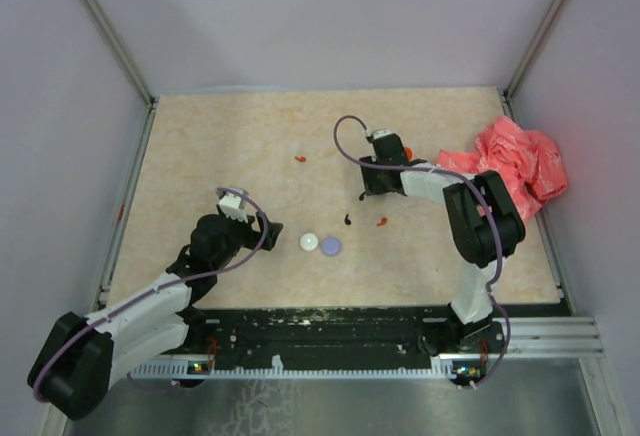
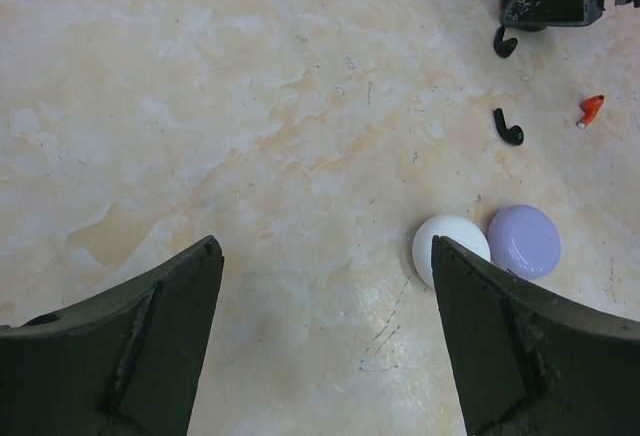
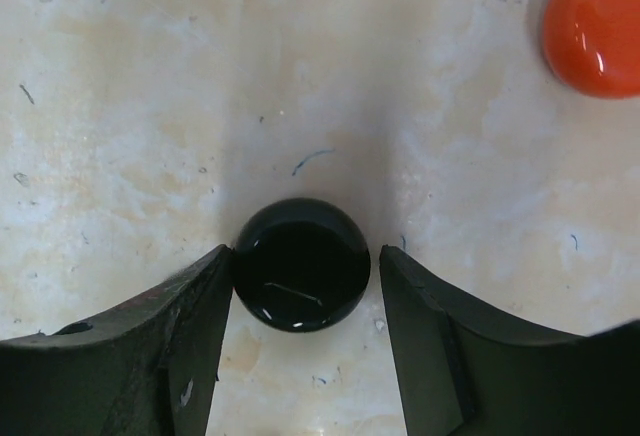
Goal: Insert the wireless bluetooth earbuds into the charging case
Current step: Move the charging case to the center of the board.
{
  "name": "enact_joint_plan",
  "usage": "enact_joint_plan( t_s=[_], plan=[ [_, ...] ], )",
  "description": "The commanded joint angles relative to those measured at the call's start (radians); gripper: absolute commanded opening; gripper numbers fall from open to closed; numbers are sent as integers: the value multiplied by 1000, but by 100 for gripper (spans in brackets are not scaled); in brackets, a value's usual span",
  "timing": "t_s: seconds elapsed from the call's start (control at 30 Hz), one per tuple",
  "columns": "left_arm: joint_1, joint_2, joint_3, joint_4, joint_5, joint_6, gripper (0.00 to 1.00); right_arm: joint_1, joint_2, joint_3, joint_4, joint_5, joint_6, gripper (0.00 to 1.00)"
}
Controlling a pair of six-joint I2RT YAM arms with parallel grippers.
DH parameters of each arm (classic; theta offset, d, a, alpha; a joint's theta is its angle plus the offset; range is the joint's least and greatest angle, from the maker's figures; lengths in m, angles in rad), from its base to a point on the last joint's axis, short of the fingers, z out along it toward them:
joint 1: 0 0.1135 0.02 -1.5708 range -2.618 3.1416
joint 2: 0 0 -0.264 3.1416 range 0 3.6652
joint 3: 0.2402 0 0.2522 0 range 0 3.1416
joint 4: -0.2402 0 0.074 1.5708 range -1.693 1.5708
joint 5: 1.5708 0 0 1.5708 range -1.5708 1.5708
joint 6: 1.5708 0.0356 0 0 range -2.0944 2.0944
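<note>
Tiny stemmed earbuds lie on the table: a black earbud (image 1: 347, 220) (image 2: 508, 128), a second black earbud (image 2: 503, 44) by my right gripper, a red earbud (image 1: 382, 221) (image 2: 591, 109), and another red earbud (image 1: 300, 158) farther back. My right gripper (image 1: 375, 186) (image 3: 305, 276) is open and low over a glossy black round case (image 3: 302, 263). Its left finger touches the case and the right finger stands a small gap away. My left gripper (image 1: 262, 231) (image 2: 325, 276) is open and empty, just left of a white round case (image 1: 309, 243) (image 2: 447, 243) and a lilac round case (image 1: 331, 246) (image 2: 525, 240).
An orange-red round case (image 3: 595, 26) (image 1: 406, 151) lies beside my right gripper. A crumpled pink-red plastic bag (image 1: 520, 161) sits at the right edge of the table. Grey walls enclose the table on three sides.
</note>
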Motion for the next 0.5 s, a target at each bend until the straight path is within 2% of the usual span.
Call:
enact_joint_plan(
  t_s=[0.0, 0.3, 0.47],
  plan=[
    [0, -1, -9, 41, 15, -10, 89, 4, -59, -37, -55, 73, 17, 60],
    [-1, 8, -9, 45, 17, -11, 88, -17, -120, -80, -50, 150, 67, 60],
    [-1, 10, -9, 46, 17, -11, 89, -41, -148, -102, -4, 40, 41, 60]
  ],
)
